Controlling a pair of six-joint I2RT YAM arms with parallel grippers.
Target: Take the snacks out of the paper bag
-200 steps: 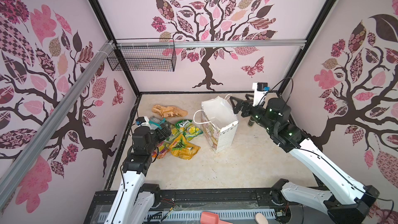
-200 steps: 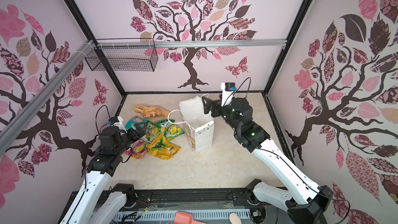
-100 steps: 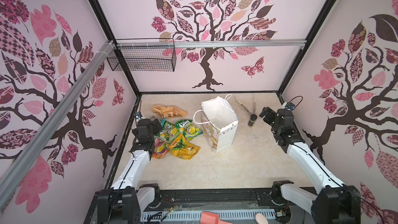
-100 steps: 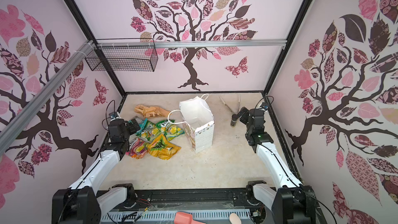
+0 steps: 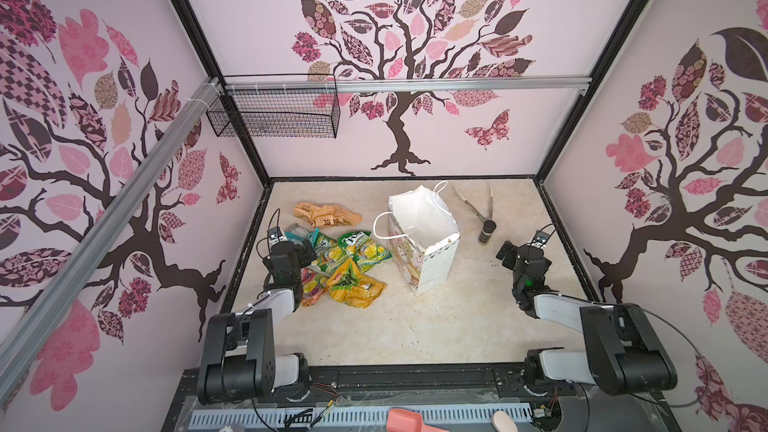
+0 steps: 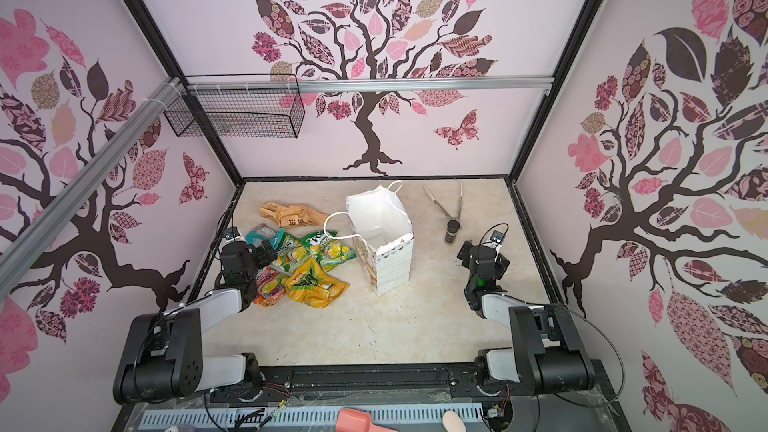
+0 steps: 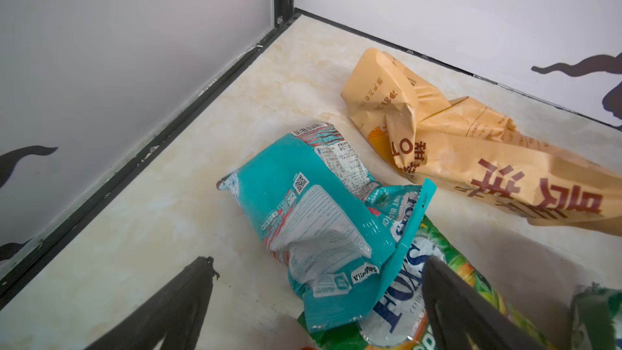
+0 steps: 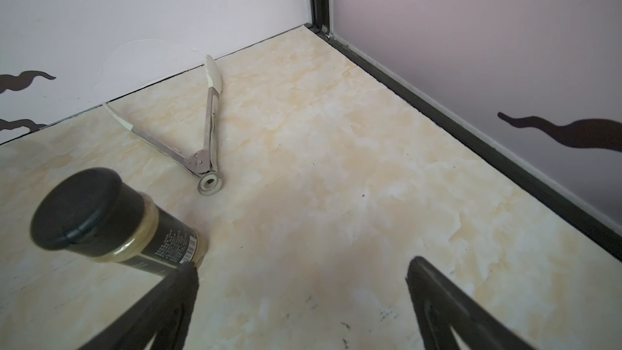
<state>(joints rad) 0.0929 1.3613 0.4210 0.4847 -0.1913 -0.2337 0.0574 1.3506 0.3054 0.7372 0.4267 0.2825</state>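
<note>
The white paper bag (image 5: 430, 259) (image 6: 388, 261) stands upright mid-table with its mouth open; only white inside shows. The snacks (image 5: 351, 270) (image 6: 309, 270) lie in a heap on the table left of the bag, green-and-yellow and yellow-orange packets. A tan-orange packet (image 5: 326, 216) (image 7: 471, 149) lies behind them, and a teal one (image 7: 303, 203) at the heap's left edge. My left gripper (image 5: 306, 248) (image 7: 318, 260) hovers open over the teal packet's near end, holding nothing. My right gripper (image 5: 512, 250) (image 8: 303, 264) is open and empty over bare table, right of the bag.
A small dark jar (image 5: 487, 231) (image 8: 111, 220) stands right of the bag, close to one right finger. Metal tongs (image 5: 478, 203) (image 8: 202, 136) lie behind it near the back wall. A black wire basket (image 5: 274, 112) hangs high at back left. Walls close in on both sides.
The right arm has drawn back from the bag's far rim to the right side of the table. The left arm has folded back and down beside the heap. Both grippers stayed open.
</note>
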